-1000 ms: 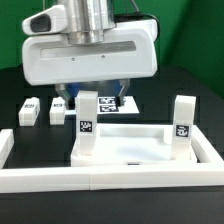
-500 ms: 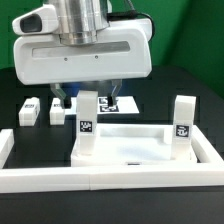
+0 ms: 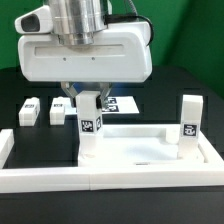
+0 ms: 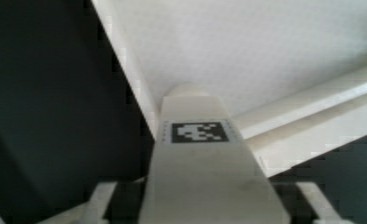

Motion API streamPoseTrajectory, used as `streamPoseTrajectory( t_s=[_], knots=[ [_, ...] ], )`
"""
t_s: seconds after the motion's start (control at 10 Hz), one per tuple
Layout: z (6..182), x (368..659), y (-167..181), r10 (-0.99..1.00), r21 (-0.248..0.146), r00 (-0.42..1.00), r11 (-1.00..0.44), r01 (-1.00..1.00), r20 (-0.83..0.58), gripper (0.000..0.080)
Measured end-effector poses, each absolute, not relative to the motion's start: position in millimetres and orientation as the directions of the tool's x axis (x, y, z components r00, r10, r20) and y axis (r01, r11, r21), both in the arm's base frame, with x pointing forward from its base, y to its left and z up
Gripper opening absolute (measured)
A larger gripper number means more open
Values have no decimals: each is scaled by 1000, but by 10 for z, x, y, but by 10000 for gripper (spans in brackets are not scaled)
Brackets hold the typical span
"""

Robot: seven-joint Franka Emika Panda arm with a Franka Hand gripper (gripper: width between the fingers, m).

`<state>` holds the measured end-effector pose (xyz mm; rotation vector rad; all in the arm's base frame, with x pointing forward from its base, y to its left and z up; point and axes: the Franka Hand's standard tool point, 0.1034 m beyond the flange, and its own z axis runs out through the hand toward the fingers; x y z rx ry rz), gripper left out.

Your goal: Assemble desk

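Desk leg [image 3: 89, 128] stands upright on a corner of the tabletop [image 3: 135, 152]. Its top sits inside my gripper [image 3: 88, 99], with the fingers [image 3: 68, 97] on either side and the panel directly below the hand. The jaws flank the leg closely and pinch it. I judge it light, rigid, smooth plastic, probably slippery, so I grip its flat sides near the top, above the tag.
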<state>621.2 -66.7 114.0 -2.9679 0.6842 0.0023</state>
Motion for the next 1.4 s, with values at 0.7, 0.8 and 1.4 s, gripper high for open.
streamPoseTrajectory(
  t_s=[0.7, 0.8, 1.4],
  knots=[
    [1102, 6314, -487, -984, -75, 66, -54, -996, -166, 293],
    [1103, 6319, -490, -985, -75, 40, -28, -997, -168, 293],
    [1088, 6316, -610, -822, -151, 569, -561, -814, -9, 642]
  ],
)
